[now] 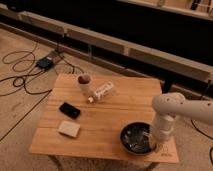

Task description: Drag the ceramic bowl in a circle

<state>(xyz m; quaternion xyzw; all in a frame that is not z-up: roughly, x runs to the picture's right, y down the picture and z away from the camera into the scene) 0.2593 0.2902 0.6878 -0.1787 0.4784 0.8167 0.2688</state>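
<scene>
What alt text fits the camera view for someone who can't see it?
A robot arm reaches down with its claw shut at the right rim of a dark ceramic bowl near the wooden table's front right corner. A black phone, a pale block and a toppled bottle lie further left.

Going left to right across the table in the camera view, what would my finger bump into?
First the black phone → small cup → white bottle lying down → ceramic bowl → gripper, down at the bowl's right edge.

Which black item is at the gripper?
The round ceramic bowl, near right corner; the gripper sits at its rim. The flat phone lies far left.
</scene>
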